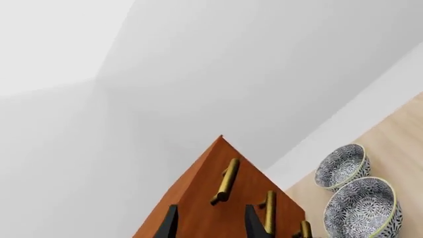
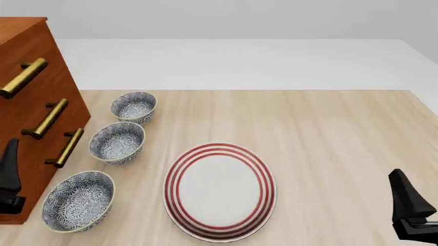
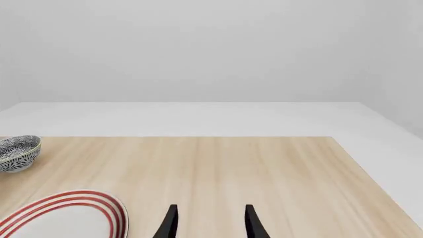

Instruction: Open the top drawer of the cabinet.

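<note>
The cabinet (image 2: 20,107) stands at the table's far left, a tall reddish-brown chest with three brass bar handles. The top drawer (image 2: 38,48) looks shut, its front flush with the rest, and its handle (image 2: 24,78) is the uppermost. In the left wrist view the cabinet (image 1: 198,198) rises into the lower middle, and the top handle (image 1: 226,181) lies just beyond the fingertips. My left gripper (image 1: 211,225) is open and empty, near the cabinet's front, lower than the top handle (image 2: 8,169). My right gripper (image 3: 210,225) is open and empty at the near right (image 2: 409,197).
Three blue-patterned bowls (image 2: 133,106) (image 2: 118,142) (image 2: 77,200) stand in a row right beside the cabinet's front. A white plate with red rings (image 2: 219,190) lies at the near middle. Two bowls show in the left wrist view (image 1: 340,166) (image 1: 362,206).
</note>
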Robot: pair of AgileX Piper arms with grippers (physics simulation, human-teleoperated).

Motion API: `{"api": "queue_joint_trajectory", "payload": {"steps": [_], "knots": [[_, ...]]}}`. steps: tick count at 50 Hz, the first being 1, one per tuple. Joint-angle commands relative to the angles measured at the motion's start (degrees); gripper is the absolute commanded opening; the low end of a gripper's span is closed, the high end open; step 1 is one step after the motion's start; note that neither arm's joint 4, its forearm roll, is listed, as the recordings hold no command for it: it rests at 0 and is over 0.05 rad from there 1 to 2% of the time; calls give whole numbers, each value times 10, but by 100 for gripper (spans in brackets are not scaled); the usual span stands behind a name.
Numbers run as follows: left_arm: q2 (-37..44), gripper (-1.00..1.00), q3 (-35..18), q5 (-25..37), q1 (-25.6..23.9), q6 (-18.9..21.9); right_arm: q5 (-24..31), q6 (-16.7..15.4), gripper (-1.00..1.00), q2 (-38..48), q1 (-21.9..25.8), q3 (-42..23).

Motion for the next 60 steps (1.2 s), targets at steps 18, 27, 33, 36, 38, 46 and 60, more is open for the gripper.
{"api": "queue_joint_trajectory", "payload": {"steps": [18, 27, 33, 36, 38, 46, 60], "knots": [[139, 100, 11, -152, 3, 74, 0, 0, 100, 0, 0, 0], [208, 100, 24, -221, 8, 95, 0, 0, 100, 0, 0, 0], [252, 100, 35, -268, 9, 111, 0, 0, 100, 0, 0, 0], [283, 100, 45, -302, 7, 124, 0, 0, 100, 0, 0, 0], [295, 100, 46, -313, 7, 129, 0, 0, 100, 0, 0, 0], [340, 100, 38, -353, 22, 144, 0, 0, 100, 0, 0, 0], [407, 100, 13, -397, 40, 172, 0, 0, 100, 0, 0, 0]]}}
